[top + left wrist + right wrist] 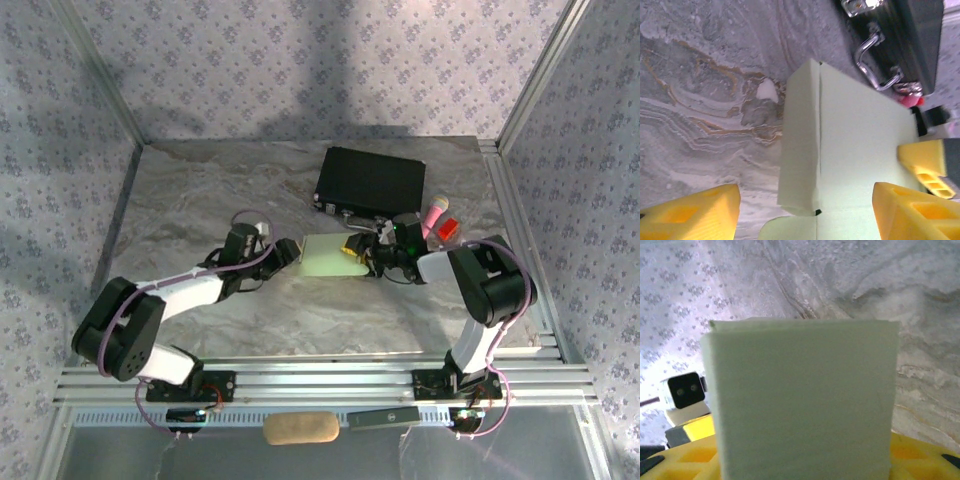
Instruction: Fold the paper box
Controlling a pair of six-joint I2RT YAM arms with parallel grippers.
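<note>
Seemingly mid-fold: left claw [805,200] gapes empty astride the paper box [860,145]; right claw [355,255], grip unclear; next likely means creasing the side flap [800,145]

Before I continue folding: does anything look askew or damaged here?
Nothing stands out. The paper box looks clean and untorn, one side panel folded along its crease; the black case sits behind it.

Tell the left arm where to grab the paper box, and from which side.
Grip the narrow creased flap along the paper box at its left edge, coming in low from the left gripper side. That strip looks folded off the main panel, giving thin card the jaws can likely straddle, and the right gripper sits at the opposite edge.
</note>
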